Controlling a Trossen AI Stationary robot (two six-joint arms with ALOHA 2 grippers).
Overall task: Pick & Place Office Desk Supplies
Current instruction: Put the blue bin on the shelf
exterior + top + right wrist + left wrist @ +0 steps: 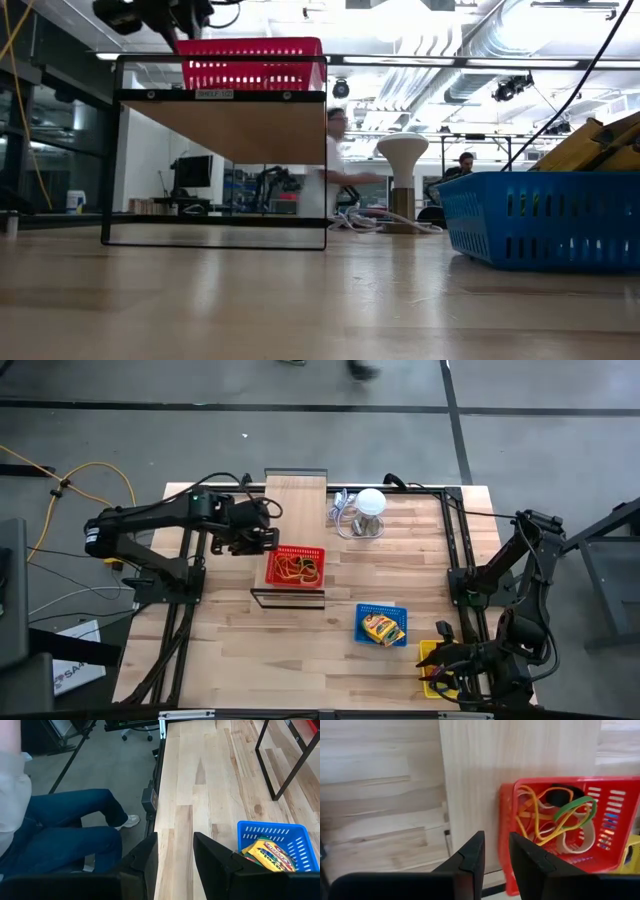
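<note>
Red basket [296, 567], on raised shelf: rubber bands [555, 817] inside. Left gripper [262, 540] just beside basket, jaws parted, empty; deposit judged done. Right gripper [175, 851] parted, empty. Next: fetch another item.

The red basket [570, 835] runs off the left wrist view's edge. Print on the yellow packs [381, 628] is too small to read with certainty. A blurred person [335, 165] stands beyond the surface [300, 290].

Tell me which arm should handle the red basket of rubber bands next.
Left, probably. The left gripper hangs open right beside the red basket on the shelf; the right gripper sits at the table's near right corner.
</note>
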